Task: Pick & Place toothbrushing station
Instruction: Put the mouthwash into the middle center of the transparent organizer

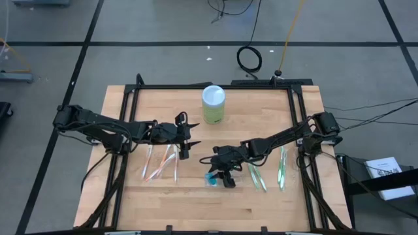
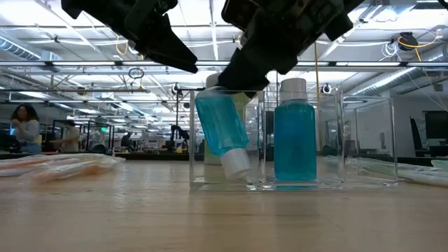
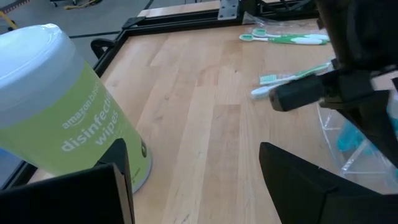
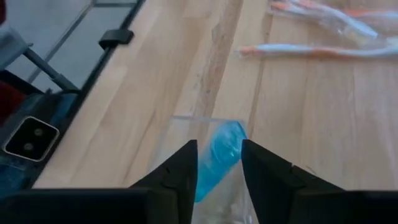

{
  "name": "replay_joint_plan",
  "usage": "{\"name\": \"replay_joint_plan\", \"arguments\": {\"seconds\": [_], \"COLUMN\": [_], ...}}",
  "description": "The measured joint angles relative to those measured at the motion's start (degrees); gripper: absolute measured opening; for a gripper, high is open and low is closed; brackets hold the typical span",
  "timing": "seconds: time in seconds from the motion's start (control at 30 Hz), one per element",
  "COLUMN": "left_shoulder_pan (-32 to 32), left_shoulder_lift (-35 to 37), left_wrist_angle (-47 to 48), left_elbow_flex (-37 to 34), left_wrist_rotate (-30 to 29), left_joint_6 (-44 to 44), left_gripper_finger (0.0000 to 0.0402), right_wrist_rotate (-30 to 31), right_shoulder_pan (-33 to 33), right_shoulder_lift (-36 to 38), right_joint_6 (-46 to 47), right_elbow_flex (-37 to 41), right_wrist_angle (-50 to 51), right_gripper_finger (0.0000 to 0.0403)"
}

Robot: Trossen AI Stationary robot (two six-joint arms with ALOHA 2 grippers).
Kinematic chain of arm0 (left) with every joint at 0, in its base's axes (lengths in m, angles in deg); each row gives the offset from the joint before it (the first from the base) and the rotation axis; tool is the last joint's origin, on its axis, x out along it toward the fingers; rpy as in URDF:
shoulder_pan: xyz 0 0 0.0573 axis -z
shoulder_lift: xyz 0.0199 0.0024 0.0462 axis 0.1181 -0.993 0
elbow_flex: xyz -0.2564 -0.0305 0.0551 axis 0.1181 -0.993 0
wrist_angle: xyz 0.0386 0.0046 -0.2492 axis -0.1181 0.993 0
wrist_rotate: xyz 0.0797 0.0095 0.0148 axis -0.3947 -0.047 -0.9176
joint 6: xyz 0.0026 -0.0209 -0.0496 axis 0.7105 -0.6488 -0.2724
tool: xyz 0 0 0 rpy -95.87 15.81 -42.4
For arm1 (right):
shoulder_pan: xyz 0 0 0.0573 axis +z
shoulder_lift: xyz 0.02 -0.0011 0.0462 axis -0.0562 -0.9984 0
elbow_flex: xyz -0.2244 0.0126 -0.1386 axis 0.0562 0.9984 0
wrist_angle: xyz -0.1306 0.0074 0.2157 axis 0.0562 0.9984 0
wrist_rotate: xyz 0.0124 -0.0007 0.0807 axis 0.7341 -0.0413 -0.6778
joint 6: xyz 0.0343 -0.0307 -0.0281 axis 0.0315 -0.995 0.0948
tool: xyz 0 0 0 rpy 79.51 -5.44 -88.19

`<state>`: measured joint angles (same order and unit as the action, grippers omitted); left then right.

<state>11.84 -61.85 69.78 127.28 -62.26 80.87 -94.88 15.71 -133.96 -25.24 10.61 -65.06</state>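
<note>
A clear organizer (image 2: 364, 140) stands at the table's middle front (image 1: 210, 180). An upright blue bottle (image 2: 295, 136) with a white cap stands in one compartment. A second blue bottle (image 2: 220, 126) leans cap-down in the neighbouring compartment, under my right gripper (image 1: 222, 175), which is shut on it. My left gripper (image 1: 191, 136) is open and empty, held above the table left of the organizer and in front of the green wipes canister (image 1: 213, 104), which also shows in the left wrist view (image 3: 56, 106). My right gripper pinches the tilted blue bottle's upper, bottom end (image 4: 222, 144) between its two fingers (image 4: 186, 168), coming from above and slanting down. The bottle hangs tilted inside the compartment, its white cap (image 2: 235, 164) down near the organizer's floor.
Orange toothbrushes in clear wrappers (image 1: 160, 163) lie left of the organizer. Green toothbrushes (image 1: 258, 176) (image 1: 282, 166) lie to its right. The table's black frame rails (image 1: 124, 130) run along both sides. People show in the room beyond (image 2: 26, 126).
</note>
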Motion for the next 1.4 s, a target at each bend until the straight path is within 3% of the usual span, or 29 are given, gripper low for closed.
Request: {"name": "replay_joint_plan", "arguments": {"seconds": [0.37, 0.57, 0.83, 0.97, 1.17, 1.23, 1.4], "left_shoulder_pan": [0.0, 0.0, 0.0, 0.0, 0.0, 0.0, -0.2], "left_shoulder_lift": [0.0, 0.0, 0.0, 0.0, 0.0, 0.0, 0.0], "left_wrist_angle": [-0.1, 0.0, 0.0, -0.1, -0.2, -0.2, -0.4], "left_elbow_flex": [0.0, 0.0, 0.0, 0.0, 0.0, 0.0, 0.0], "left_wrist_rotate": [0.0, 0.0, 0.0, 0.0, 0.0, 0.0, 0.0], "left_joint_6": [0.2, -0.5, -1.2, -1.1, -1.3, -1.3, -1.3], "left_gripper_finger": [0.0225, 0.0225, 0.0225, 0.0225, 0.0225, 0.0225, 0.0225], "right_wrist_rotate": [-2.3, -4.3, -3.5, 1.5, 14.4, 14.8, 9.2], "right_shoulder_pan": [0.0, 0.1, 0.9, 2.6, 5.4, 5.4, 5.1], "right_shoulder_lift": [0.1, 1.3, 4.8, 5.3, 3.5, 1.9, -2.3], "right_joint_6": [-0.8, -0.8, -3.4, -4.0, -7.9, -7.2, -5.7], "right_elbow_flex": [0.0, 0.0, 0.0, -1.6, -14.8, -18.4, -21.5], "right_wrist_angle": [0.8, 3.4, 7.3, 11.6, 33.2, 36.8, 37.8], "right_gripper_finger": [0.0055, 0.0050, 0.0103, 0.0132, 0.0187, 0.0203, 0.0235]}}
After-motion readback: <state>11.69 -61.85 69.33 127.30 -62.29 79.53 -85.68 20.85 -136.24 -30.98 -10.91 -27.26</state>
